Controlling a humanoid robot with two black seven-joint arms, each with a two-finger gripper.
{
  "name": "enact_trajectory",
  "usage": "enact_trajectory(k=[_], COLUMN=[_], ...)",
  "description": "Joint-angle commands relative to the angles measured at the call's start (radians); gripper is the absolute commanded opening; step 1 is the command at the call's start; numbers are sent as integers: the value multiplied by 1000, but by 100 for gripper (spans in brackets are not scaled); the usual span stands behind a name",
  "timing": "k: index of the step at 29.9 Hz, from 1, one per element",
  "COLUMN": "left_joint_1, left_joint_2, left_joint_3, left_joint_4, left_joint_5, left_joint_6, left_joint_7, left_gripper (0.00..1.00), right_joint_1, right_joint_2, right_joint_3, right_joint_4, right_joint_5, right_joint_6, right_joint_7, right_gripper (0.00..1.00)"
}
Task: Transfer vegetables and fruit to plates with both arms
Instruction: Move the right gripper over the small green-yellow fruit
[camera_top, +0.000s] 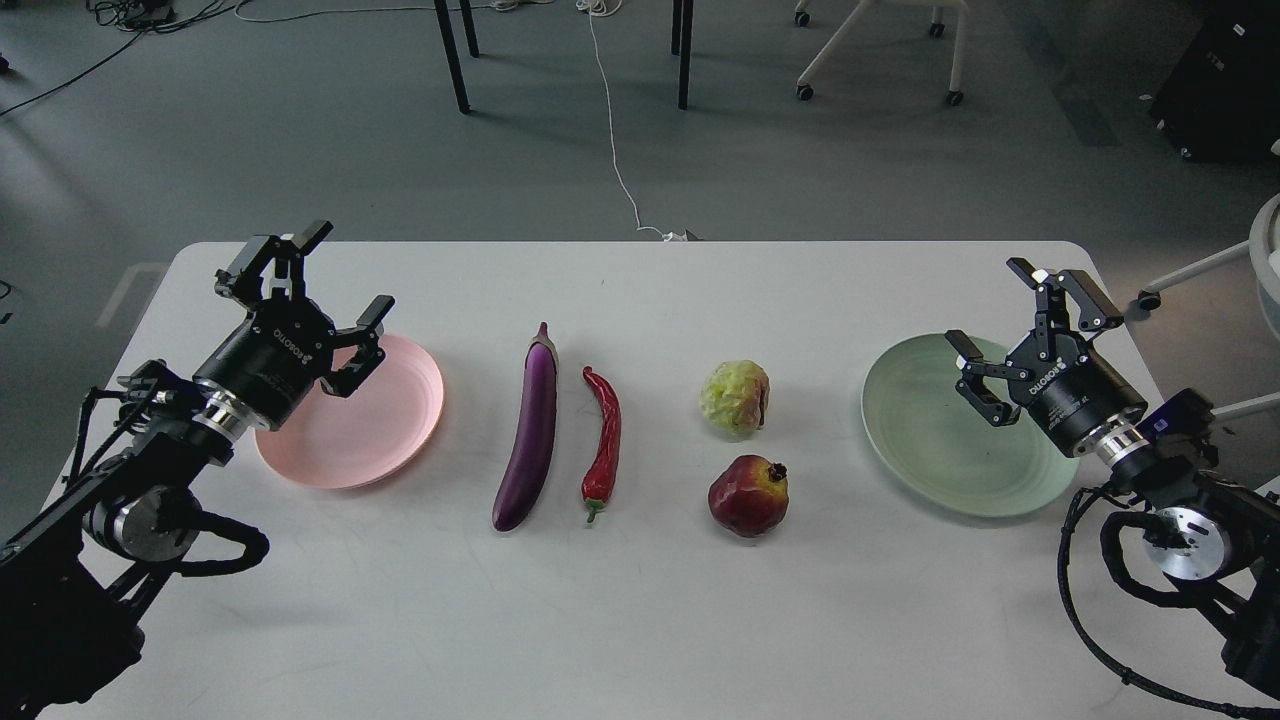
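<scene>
Both jaws wide and empty, the left gripper (318, 300) stood nearer the eggplant (530, 428), lying lengthwise to its right, the right gripper (1020, 338) nearer the pomegranate (748, 496).

The black left arm with its silver wrist joint enters from the lower left, its black two-finger left gripper (325, 290) raised, fingers spread wide. The matching right arm mirrors it; its right gripper (1030, 335) likewise gapes, seemingly tilted inward.
</scene>
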Motion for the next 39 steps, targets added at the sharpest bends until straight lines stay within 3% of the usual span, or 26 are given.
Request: enact_trajectory(k=[1,6,10,15,18,22,30,39], left_joint_1=[2,1,-3,-24,-24,-22,-12,-10], left_joint_2=[9,3,11,37,37,32,38,38], left_joint_3=[-17,-16,-10,-16,-11,-7,-8,-19], left_joint_4=[-1,-2,2,11,11,8,-2,-7], left_joint_5=[-7,-12,2,-2,-2,-1,-1,-1], left_joint_6=[0,0,0,0,0,0,0,0], left_joint_7=[-6,-3,-5,-13,-58,-77,-77,-77], left_gripper=[98,98,98,98,98,98,98,98], right_joint_1=[3,69,228,541,719,909,1014,1006], right_joint_2=[-3,-17,-63,-80,-60,51,224,370], right_joint_3=[1,-6,-60,-326,-506,-716,-922,-1074], right_joint_4=[3,12,14,20,29,29,23,-67], right_joint_5=[-2,-22,-199,-481,-662,-946,-1227,-1254], right_joint_6=[0,0,0,0,0,0,0,0], right_joint_7=[0,0,0,0,0,0,0,0], right_gripper=[99,99,99,99,99,99,99,99])
